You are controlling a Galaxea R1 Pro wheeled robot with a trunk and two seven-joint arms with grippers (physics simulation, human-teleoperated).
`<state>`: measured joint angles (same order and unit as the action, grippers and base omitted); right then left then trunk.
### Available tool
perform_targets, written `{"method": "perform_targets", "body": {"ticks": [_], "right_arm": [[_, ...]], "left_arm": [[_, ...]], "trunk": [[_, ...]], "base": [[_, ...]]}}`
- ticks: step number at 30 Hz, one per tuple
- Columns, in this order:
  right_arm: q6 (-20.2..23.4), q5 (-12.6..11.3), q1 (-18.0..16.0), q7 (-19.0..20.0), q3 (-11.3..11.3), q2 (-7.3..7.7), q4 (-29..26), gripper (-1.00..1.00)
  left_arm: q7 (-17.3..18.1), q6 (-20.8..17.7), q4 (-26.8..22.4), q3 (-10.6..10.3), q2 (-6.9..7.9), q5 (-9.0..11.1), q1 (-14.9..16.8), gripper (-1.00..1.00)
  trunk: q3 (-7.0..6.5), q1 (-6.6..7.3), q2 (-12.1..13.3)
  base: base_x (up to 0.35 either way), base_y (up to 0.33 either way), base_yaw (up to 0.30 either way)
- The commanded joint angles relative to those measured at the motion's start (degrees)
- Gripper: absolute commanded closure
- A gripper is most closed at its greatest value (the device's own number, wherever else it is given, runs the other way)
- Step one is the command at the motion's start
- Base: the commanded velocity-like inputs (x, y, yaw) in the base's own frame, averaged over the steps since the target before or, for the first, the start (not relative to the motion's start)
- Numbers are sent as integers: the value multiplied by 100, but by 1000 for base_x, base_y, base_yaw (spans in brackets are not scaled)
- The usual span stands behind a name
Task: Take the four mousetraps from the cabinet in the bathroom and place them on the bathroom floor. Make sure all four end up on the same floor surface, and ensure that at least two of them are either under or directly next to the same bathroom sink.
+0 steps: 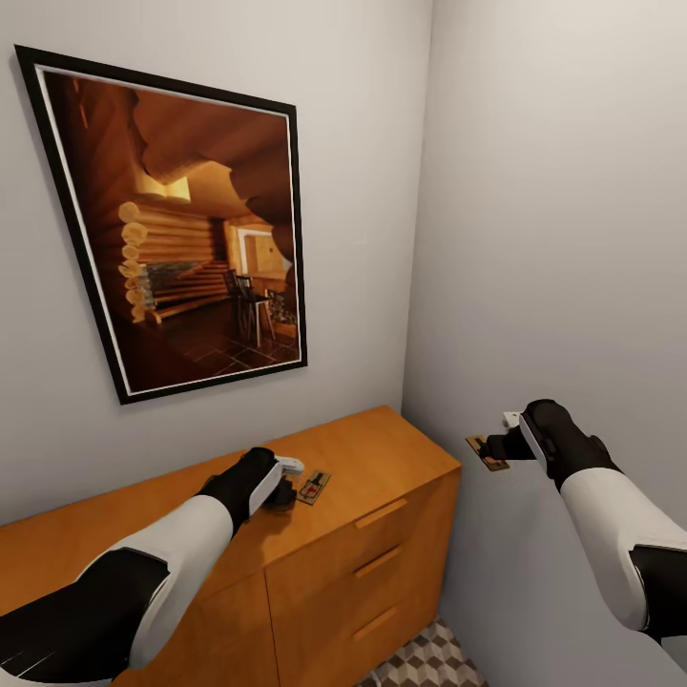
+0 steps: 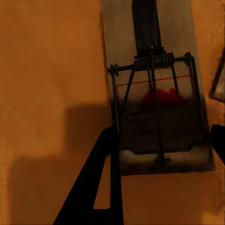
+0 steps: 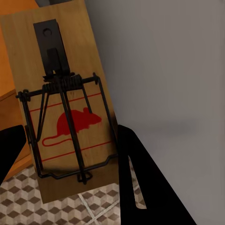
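One mousetrap (image 1: 313, 487) lies flat on the orange-brown cabinet (image 1: 382, 453) top. My left gripper (image 1: 286, 489) is at its near end, not holding it, one dark finger (image 2: 101, 187) beside each long edge of the mousetrap (image 2: 157, 108). My right gripper (image 1: 498, 447) is shut on a second mousetrap (image 1: 486, 452), held in the air to the right of the cabinet, close to the grey wall. In the right wrist view this mousetrap (image 3: 70, 117) shows a red mouse print, with the cube-patterned bathroom floor (image 3: 56, 206) far beneath it. The sink is out of view.
A large framed picture (image 1: 181, 239) hangs on the wall above the cabinet. The cabinet stands in the room's corner, with bar-handled drawers (image 1: 380, 513) on its front. A patch of patterned floor (image 1: 429, 663) shows at the cabinet's foot.
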<state>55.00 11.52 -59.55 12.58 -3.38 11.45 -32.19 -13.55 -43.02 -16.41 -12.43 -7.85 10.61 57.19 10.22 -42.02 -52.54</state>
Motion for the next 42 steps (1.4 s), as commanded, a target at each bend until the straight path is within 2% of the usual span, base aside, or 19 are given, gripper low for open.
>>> {"method": "perform_targets", "body": {"ticks": [1,3,7,8,10,13,15,26,37,42], "right_arm": [[19,59,-4,52,-22,-3,-7,100],[19,55,-4,52,-22,-1,-7,100],[19,51,-4,52,-22,0,-7,100],[19,51,-4,52,-22,1,-7,100],[19,50,-4,52,-22,0,-7,100],[19,47,-2,52,-22,-1,-7,100],[19,47,-3,52,-22,-2,-7,100],[19,64,-4,52,-22,-3,-7,100],[-27,55,-4,52,-17,-9,-2,100],[-175,52,-4,49,-8,-66,19,100]], "left_arm": [[-39,-45,-108,-37,3,61,3,100],[-36,-183,-483,-37,3,58,3,100],[-34,-907,-1490,-25,19,56,3,100],[-34,-1162,-1880,-16,34,56,3,100],[-34,-1418,-2437,-6,50,67,3,100],[-33,-1608,-2995,6,71,83,3,100],[-33,-1653,-3129,8,76,87,3,100],[-33,-1696,-3202,10,91,103,3,100],[-25,-1662,-2685,11,115,122,3,100],[-33,-1623,-2491,12,117,130,3,100]], "trunk": [[9,-1,-6],[9,-1,-6],[9,-1,-6],[9,-1,-6],[9,-1,-6],[9,-1,-6],[9,-1,-6],[9,-1,-6],[9,-1,-6],[9,-1,-6]], "base": [[0,0,0],[0,0,0],[0,0,0],[0,0,0],[0,0,0],[0,0,0],[0,0,0],[0,0,0],[0,0,0],[0,0,0]]}}
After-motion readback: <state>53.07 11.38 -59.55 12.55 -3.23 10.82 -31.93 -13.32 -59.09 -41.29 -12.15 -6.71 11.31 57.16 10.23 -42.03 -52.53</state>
